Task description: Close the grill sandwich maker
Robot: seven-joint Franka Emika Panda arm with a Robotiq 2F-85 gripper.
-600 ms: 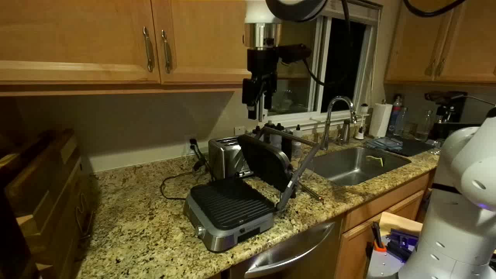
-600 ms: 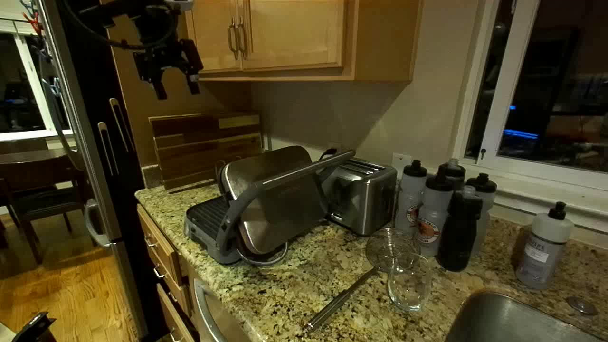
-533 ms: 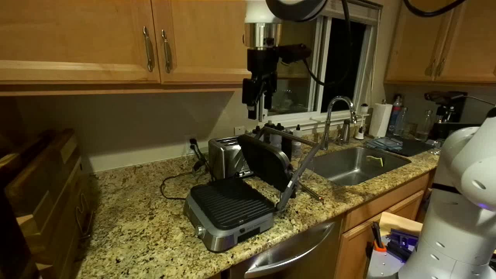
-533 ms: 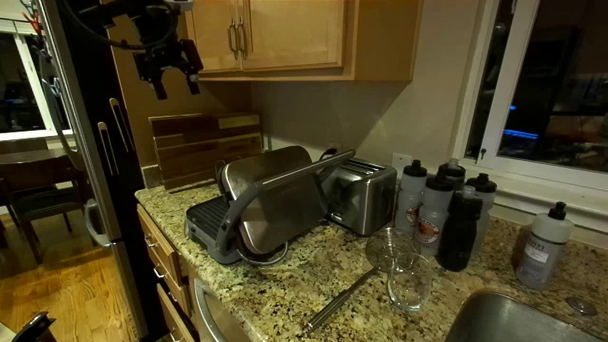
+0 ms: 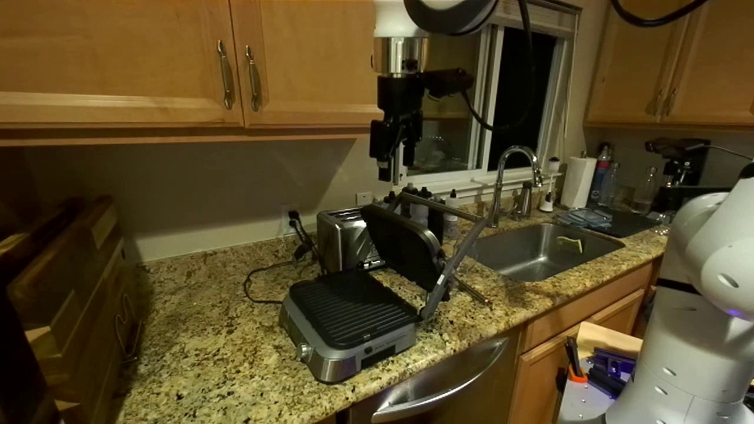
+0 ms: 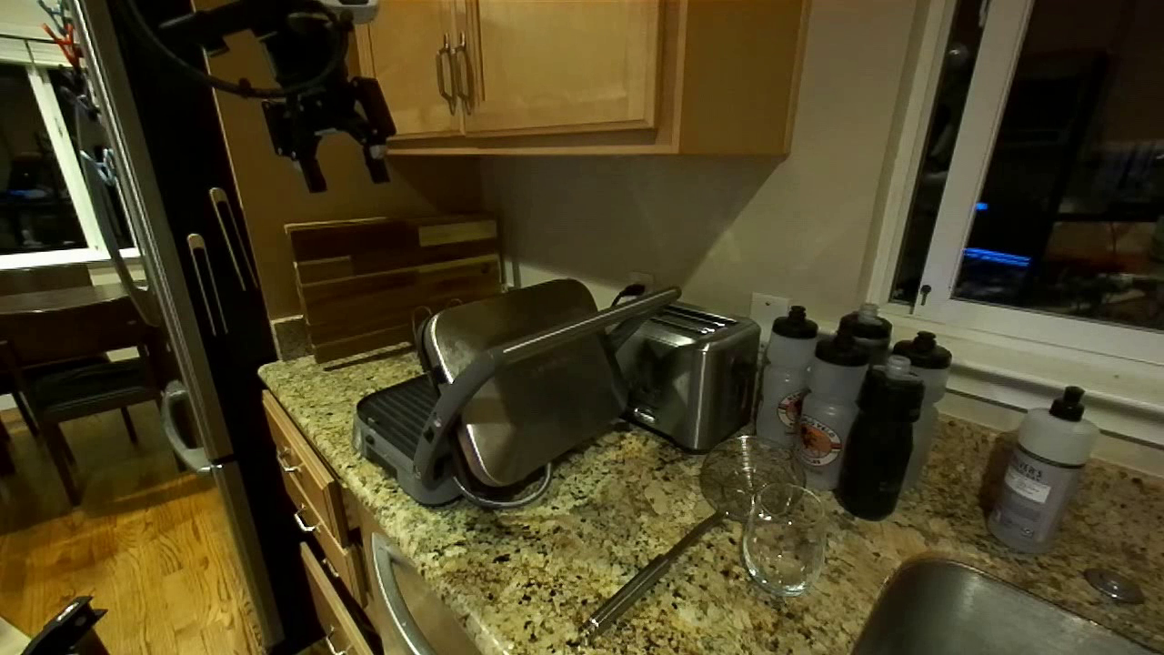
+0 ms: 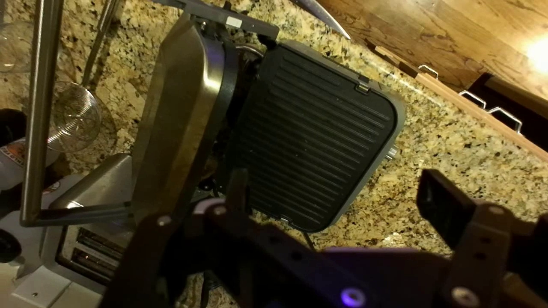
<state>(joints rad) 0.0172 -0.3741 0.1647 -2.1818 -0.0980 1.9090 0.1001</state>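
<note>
The grill sandwich maker (image 5: 353, 306) sits on the counter with its lid tilted far back and its ribbed lower plate bare. It also shows in an exterior view (image 6: 546, 391) from the back of the lid. Its bar handle (image 6: 587, 326) slants upward behind the lid. In the wrist view the ribbed plate (image 7: 312, 132) lies below the jaws, with the lid (image 7: 180, 102) and bar handle (image 7: 39, 107) to the left. My gripper (image 6: 347, 178) is open and empty, high above the grill and touching nothing. Its fingers are spread wide in the wrist view (image 7: 334, 175).
A silver toaster (image 6: 696, 373) stands close behind the lid. Several bottles (image 6: 837, 400), a glass (image 6: 784, 541) and a wire strainer (image 6: 655, 573) stand or lie near it. Wooden boards (image 5: 70, 294) lean at the far end. Upper cabinets (image 5: 306, 65) hang near the arm. The sink (image 5: 542, 253) is beyond.
My gripper has barely moved. It stays open. The grill, its lid and handle have not moved.
</note>
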